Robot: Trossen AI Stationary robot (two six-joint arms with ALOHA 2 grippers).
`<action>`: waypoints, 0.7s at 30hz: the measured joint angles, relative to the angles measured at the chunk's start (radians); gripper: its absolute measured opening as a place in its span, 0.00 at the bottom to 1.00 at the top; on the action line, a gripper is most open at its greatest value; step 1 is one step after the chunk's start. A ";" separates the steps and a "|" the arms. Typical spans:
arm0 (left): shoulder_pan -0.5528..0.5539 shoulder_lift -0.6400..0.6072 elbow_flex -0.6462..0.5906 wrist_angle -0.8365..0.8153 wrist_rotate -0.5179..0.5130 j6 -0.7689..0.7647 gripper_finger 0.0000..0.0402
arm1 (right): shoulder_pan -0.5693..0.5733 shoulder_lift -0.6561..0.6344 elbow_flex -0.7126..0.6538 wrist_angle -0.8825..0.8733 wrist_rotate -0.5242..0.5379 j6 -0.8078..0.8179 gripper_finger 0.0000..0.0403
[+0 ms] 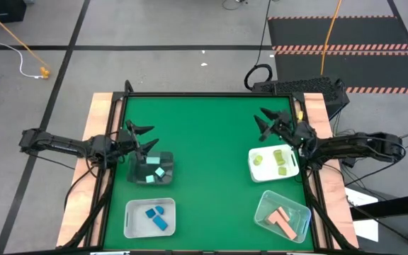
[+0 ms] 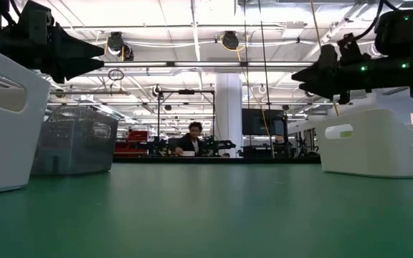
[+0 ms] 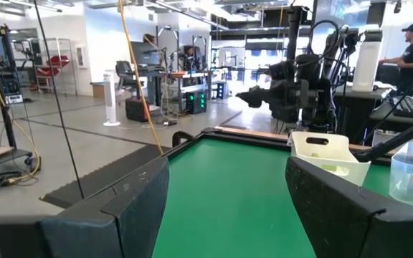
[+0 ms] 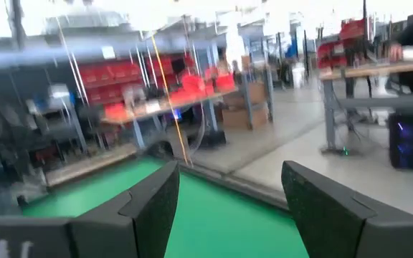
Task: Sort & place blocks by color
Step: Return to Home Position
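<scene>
The blocks lie sorted in four trays. Pale mint blocks (image 1: pixel 156 171) sit in a dark tray (image 1: pixel 139 177). Blue blocks (image 1: pixel 156 218) are in a white tray (image 1: pixel 133 227). Yellow-green blocks (image 1: pixel 282 159) fill a white tray (image 1: pixel 255 172), and salmon blocks (image 1: pixel 282 219) a clear tray (image 1: pixel 264 205). My left gripper (image 1: pixel 152 137) hangs open above the table, just beyond the dark tray; nothing is between its fingers (image 3: pixel 226 163). My right gripper (image 1: pixel 259 119) hangs open beyond the yellow-green tray and is likewise empty (image 4: pixel 229 168).
Bare green table (image 1: pixel 204 163) lies between the two pairs of trays. Wooden rails (image 1: pixel 101 113) border the table's left and right sides. The left wrist view shows the right arm (image 3: pixel 292 89) above the white tray (image 3: pixel 328 154). People (image 2: pixel 192 137) are in the room beyond the table.
</scene>
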 joint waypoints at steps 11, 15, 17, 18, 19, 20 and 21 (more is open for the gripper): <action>0.000 0.000 0.000 -0.001 0.000 0.000 0.71 | 0.000 0.001 -0.013 -0.058 0.026 0.011 0.59; 0.000 0.000 0.000 -0.002 0.000 0.000 0.71 | 0.000 0.001 -0.014 -0.057 0.026 0.011 0.59; 0.000 0.000 0.000 -0.002 0.000 0.000 0.71 | 0.000 0.000 -0.015 -0.056 0.026 0.011 0.59; 0.000 0.000 0.000 -0.001 0.000 0.000 0.71 | 0.000 0.000 -0.015 -0.056 0.025 0.011 0.59; 0.000 0.000 0.000 -0.002 0.000 0.000 0.71 | 0.000 0.000 -0.015 -0.056 0.025 0.011 0.59; 0.000 0.000 0.000 -0.002 0.000 0.000 0.71 | 0.000 0.000 -0.015 -0.056 0.025 0.011 0.59; 0.000 0.000 0.000 -0.001 0.000 0.000 0.71 | 0.000 0.000 -0.015 -0.056 0.025 0.011 0.59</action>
